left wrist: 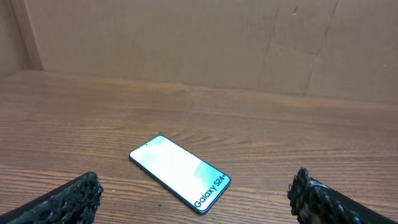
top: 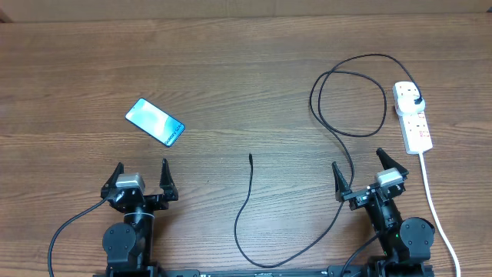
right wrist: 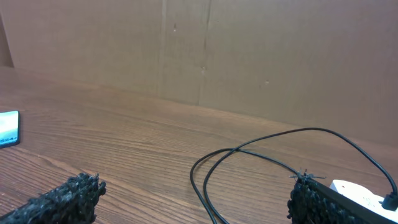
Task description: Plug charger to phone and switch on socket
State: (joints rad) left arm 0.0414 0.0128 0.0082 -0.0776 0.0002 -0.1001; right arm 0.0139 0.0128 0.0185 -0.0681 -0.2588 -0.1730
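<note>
The phone [top: 155, 121] lies flat on the left of the wooden table, its light-blue screen lit; the left wrist view shows the phone [left wrist: 180, 173] just ahead of the jaws. My left gripper [top: 141, 175] sits open near the front edge, below the phone and apart from it. The charger [top: 347, 108] loops across the right side, its connector tip [top: 250, 157] lying free mid-table and its white plug [top: 416, 100] in the white socket [top: 413, 117]. My right gripper [top: 358, 165] stands open just left of the socket's lower end, empty, with the charger [right wrist: 249, 155] lying ahead of its jaws.
A white cord [top: 438, 215] runs from the socket down to the front right edge. A brown cardboard wall [left wrist: 199, 43] closes the far side of the table.
</note>
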